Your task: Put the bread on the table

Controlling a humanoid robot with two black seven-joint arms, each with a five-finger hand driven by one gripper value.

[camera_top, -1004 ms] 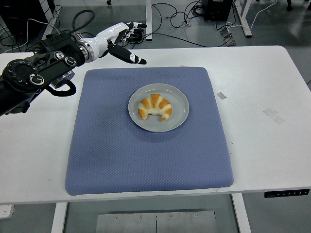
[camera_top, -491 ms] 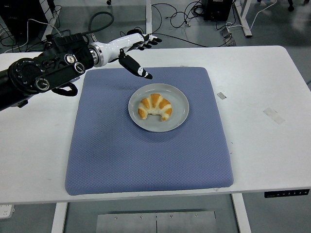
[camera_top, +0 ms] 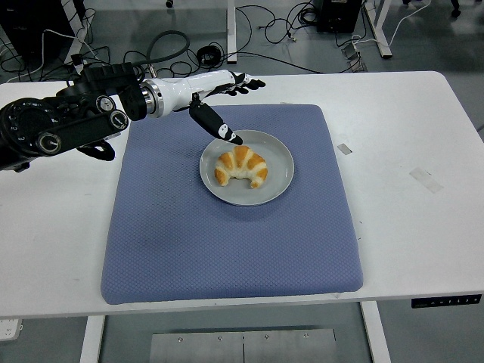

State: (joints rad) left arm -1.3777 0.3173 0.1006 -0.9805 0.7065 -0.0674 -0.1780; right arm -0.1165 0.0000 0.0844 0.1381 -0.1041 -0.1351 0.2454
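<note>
The left hand (camera_top: pixel 221 94) hangs spread and empty, thumb pointing down at the far rim of the grey plate (camera_top: pixel 281 155). The bread (camera_top: pixel 241 166) (a croissant) lies on that plate just below and in front of the thumb tip. A shallow close could pinch only its crust and tear it, or nudge the plate across the blue mat (camera_top: pixel 174 227).

We see a mat (camera_top: pixel 227 249) lying on the middle of the table (camera_top: pixel 423 227), with bare tabletop to its left, right and behind it. A plate (camera_top: pixel 281 168) sits on the mat, a little behind the mat's centre, and 1 piece of bread (camera_top: pixel 240 167) lies in the plate. The left hand (camera_top: pixel 215 94) reaches in from the left, above the mat's far left part, just behind and left of the plate. Cables (camera_top: pixel 265 23) lie on the floor behind the table.
</note>
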